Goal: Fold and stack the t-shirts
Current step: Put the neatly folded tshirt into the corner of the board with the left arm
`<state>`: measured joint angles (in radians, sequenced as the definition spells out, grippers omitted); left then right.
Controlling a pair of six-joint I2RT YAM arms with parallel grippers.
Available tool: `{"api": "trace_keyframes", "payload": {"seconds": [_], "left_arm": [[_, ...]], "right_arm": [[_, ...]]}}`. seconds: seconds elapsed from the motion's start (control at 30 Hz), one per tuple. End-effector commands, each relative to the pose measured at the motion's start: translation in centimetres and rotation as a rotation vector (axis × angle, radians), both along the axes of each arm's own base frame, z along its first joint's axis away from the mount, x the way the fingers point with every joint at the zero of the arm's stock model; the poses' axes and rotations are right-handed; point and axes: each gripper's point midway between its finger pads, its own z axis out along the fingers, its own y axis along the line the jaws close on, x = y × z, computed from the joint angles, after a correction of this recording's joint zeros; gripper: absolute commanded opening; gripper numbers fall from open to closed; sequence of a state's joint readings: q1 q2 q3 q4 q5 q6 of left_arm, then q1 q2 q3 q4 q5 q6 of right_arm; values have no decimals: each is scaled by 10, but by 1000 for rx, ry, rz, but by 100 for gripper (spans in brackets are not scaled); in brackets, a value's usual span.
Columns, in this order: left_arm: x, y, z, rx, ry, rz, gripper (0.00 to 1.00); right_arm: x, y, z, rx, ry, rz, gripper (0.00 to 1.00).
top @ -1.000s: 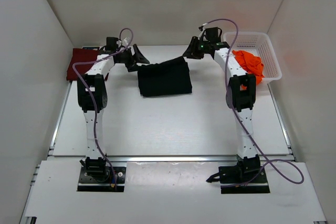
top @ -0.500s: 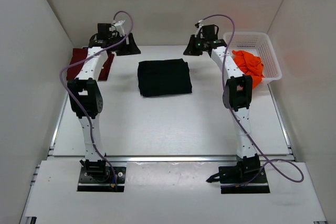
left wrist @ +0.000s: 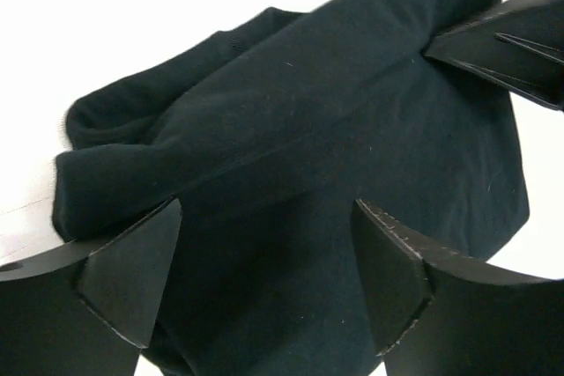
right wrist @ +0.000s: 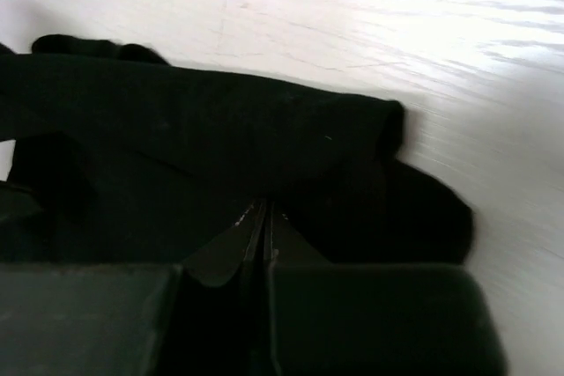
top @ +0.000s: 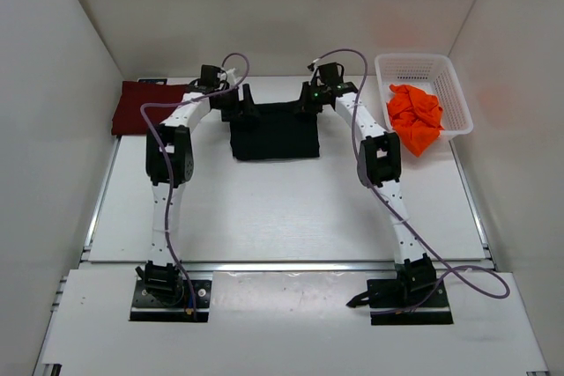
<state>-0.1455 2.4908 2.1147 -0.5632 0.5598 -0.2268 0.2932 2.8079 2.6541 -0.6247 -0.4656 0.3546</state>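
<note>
The black t-shirt lies folded into a compact rectangle on the far half of the table, midway between its side edges. Both arms reach to the shirt's far edge, one at each corner, a pairing that would suit lifting or sliding the bundle as one piece without spilling the folds. The left gripper hangs over the far-left corner with its fingers spread wide, and the cloth between and beyond them is not gripped. The right gripper is at the far-right corner with its fingers pressed together, tips against the dark fabric; whether a thin fold is caught between them cannot be told. The maroon t-shirt sits folded flat in the table's far-left corner, the likely base of the stack, with bare surface between it and the black one. The orange t-shirt is crumpled in the white mesh basket at the far-right edge, not yet folded. Room looks tight behind the grippers, where the back wall rises at the far edge. The table's near half offers room for wider moves.
</note>
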Motion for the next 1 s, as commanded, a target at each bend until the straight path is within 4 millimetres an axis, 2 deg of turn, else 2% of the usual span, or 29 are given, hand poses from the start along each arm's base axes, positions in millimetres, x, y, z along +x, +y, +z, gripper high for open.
{"api": "trace_keyframes", "payload": {"seconds": [0.0, 0.03, 0.13, 0.2, 0.23, 0.27, 0.33, 0.37, 0.47, 0.5, 0.53, 0.6, 0.67, 0.73, 0.8, 0.83, 0.87, 0.97], "left_arm": [[14, 35, -5, 109, 7, 149, 91], [14, 40, -8, 88, 23, 160, 93], [5, 35, 2, -41, 69, 145, 97], [-1, 25, 26, -143, 62, 89, 99], [0, 23, 49, -169, 30, 72, 99], [-1, 21, 56, -177, 22, 63, 99], [3, 18, 95, -207, -60, 32, 98], [4, 14, 113, -221, -107, 4, 98], [9, 9, 137, -222, -180, -18, 99], [12, 10, 135, -212, -186, -9, 98], [15, 6, 131, -201, -192, -9, 95], [17, 4, 121, -184, -177, 1, 80], [19, 4, 91, -164, -130, 15, 70], [18, -1, 74, -150, -103, 11, 63], [24, -1, 55, -135, -81, 29, 50], [26, -1, 55, -116, -96, 33, 50], [31, 1, 42, -77, -93, 54, 51], [39, 4, 23, 2, -99, 78, 52]], "right_arm": [[11, -23, 13, -76, -25, -83, 0], [15, -34, 9, -98, -25, -104, 0], [19, -43, 22, -101, -42, -121, 0], [22, -47, 35, -98, -62, -124, 0], [20, -43, 46, -91, -78, -109, 0], [22, -46, 50, -102, -94, -110, 0], [21, -42, 72, -106, -134, -102, 0], [20, -41, 75, -119, -143, -100, 0], [11, -31, 103, -117, -175, -77, 0], [6, -31, 101, -134, -163, -70, 0], [-2, -29, 110, -158, -168, -58, 0], [-19, -19, 118, -188, -154, -24, 0], [-43, -17, 122, -203, -98, 14, 0], [-61, -13, 122, -212, -57, 40, 0], [-80, -3, 116, -232, -14, 71, 0], [-88, -4, 114, -243, 11, 77, 0], [-99, -2, 107, -260, 37, 98, 0], [-136, -2, 79, -308, 162, 131, 0]]}}
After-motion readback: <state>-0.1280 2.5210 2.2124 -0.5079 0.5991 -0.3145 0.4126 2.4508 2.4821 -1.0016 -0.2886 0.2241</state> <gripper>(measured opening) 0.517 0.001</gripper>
